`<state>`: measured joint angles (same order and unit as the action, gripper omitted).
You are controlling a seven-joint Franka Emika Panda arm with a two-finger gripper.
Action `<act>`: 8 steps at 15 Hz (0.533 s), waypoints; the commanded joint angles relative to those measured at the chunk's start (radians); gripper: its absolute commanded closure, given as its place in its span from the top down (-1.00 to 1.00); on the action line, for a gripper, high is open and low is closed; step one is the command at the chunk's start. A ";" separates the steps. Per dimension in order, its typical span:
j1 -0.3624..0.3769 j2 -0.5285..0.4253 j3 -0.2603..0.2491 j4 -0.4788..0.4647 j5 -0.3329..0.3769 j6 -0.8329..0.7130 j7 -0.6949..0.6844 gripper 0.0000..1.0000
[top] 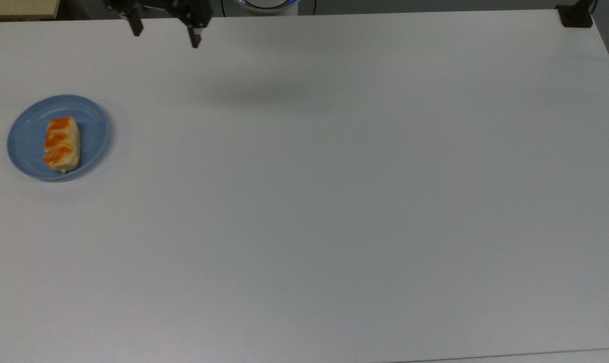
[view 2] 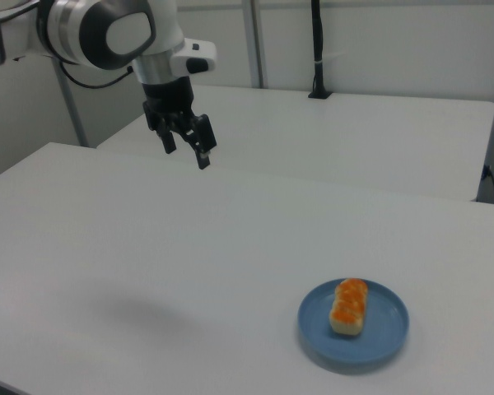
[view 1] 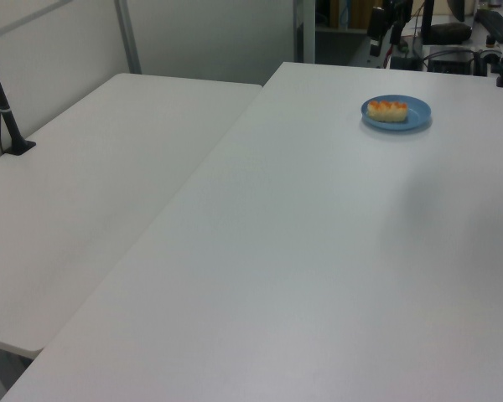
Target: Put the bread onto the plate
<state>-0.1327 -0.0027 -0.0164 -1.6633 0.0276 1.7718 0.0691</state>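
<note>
Gripper (top: 166,33): fingers spread wide, nothing between them, touching nothing; raised above the table (top: 335,201) at the top view's 11 o'clock edge. In the right view the gripper (view 2: 186,152) hangs from a white arm (view 2: 107,33) at 10 o'clock, fingertips pointing down, well apart from the dish.

Bread (top: 61,144): pale-yellow bun with orange patches, lying flat inside the plate (top: 27,151) (slightly off centre, toward the 3 o'clock rim in the top view). Right view: bread (view 2: 349,305) on plate (view 2: 387,333) at 5 o'clock. Left view: bread (view 1: 387,110) on plate (view 1: 415,117) at 1 o'clock.

Plate: light-blue, round, at the top view's 9 o'clock edge of the table.

View differences: the right view gives the arm's white body and a second table (view 2: 379,132) behind with a black post (view 2: 318,49); the left view gives that second table (view 1: 84,184) alongside and a black post (view 1: 2,105) at 9 o'clock.
</note>
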 commanded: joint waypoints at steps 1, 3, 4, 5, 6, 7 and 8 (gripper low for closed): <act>0.097 0.004 -0.042 0.010 0.034 -0.022 -0.041 1.00; 0.120 0.003 -0.046 0.010 0.032 -0.023 -0.045 1.00; 0.127 0.001 -0.046 0.010 0.028 -0.022 -0.046 1.00; 0.128 0.004 -0.046 0.013 0.023 -0.020 -0.046 1.00; 0.130 0.004 -0.046 0.013 0.020 -0.018 -0.046 1.00; 0.130 0.006 -0.046 0.013 0.021 -0.017 -0.045 1.00; 0.130 0.006 -0.046 0.013 0.021 -0.017 -0.046 1.00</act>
<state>-0.0234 0.0019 -0.0360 -1.6611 0.0393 1.7713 0.0512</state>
